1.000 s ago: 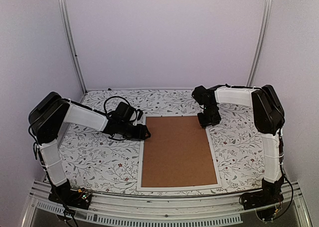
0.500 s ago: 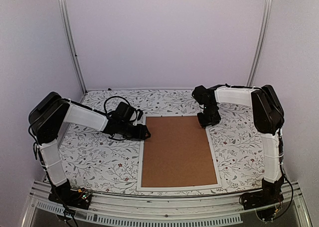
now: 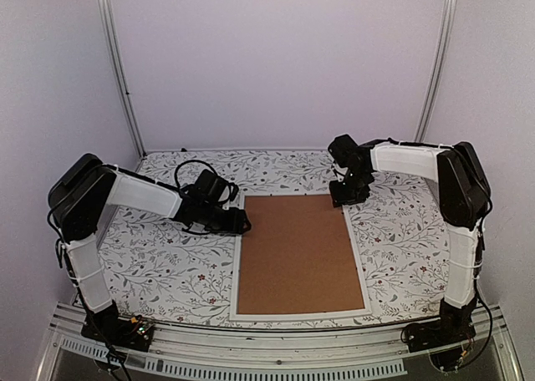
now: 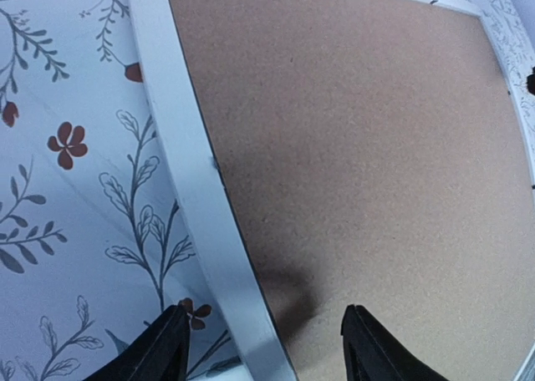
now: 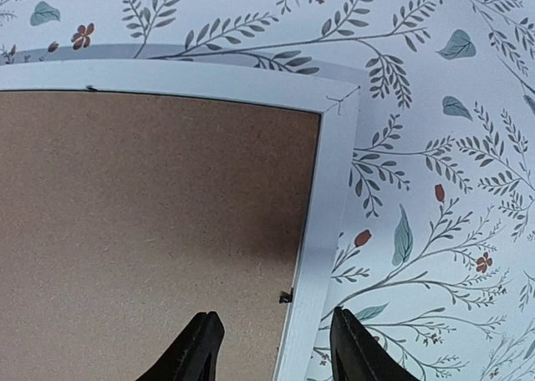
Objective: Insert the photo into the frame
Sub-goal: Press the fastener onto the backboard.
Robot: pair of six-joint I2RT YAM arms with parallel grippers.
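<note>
At the centre of the table (image 3: 159, 264) we find the frame (image 3: 299, 316) face down with a brown backing board (image 3: 299, 251) seated and the photo unseen, likely beneath, so loading looks nearly done; our left gripper (image 3: 242, 222) at ten o'clock and right gripper (image 3: 341, 199) at one o'clock stand open, empty.

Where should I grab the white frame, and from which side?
Probably its thin side rail near a corner, from straight above, jaws straddling it. The frame lies flat on the table, brown backing board filling its middle, so only the rail offers edges.
</note>
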